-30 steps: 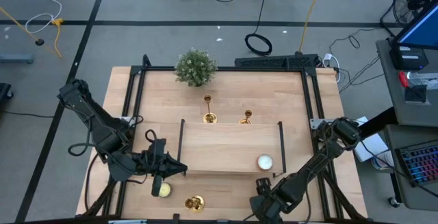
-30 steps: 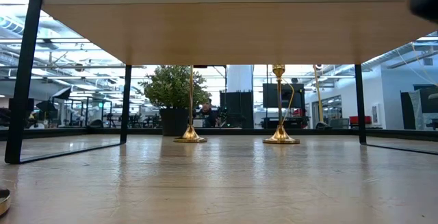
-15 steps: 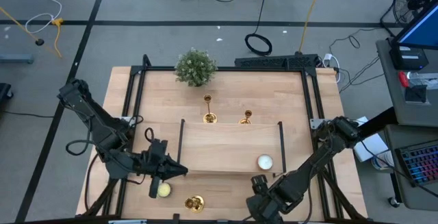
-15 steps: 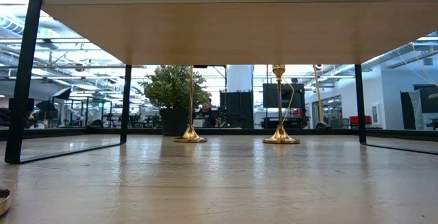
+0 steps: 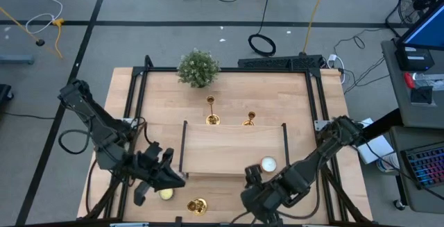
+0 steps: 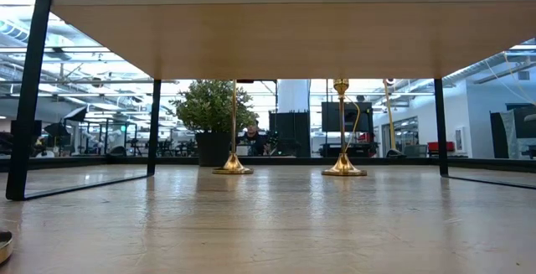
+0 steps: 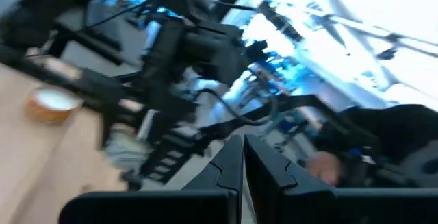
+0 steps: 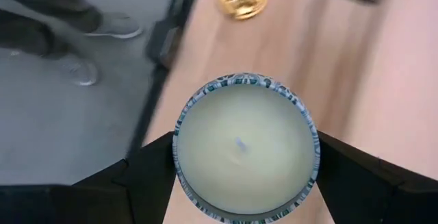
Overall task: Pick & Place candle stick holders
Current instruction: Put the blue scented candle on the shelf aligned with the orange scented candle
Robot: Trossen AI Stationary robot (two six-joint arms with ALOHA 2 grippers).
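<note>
Candle stick holders: two [image 5: 212, 119] [image 5: 249, 122] stand beyond the raised shelf [image 5: 232, 150], one [image 5: 197, 205] at the near edge. Right gripper [image 8: 243, 157] clamps a candle [image 8: 245, 146]; left gripper [image 7: 243, 157] is closed, empty.

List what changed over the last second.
The right gripper, gripping a candle, rose and shifted slightly left and back, away from the front edge. The left gripper, shut and empty, shifted slightly toward the front. The two back holders, shelf candle and plant stayed.
</note>
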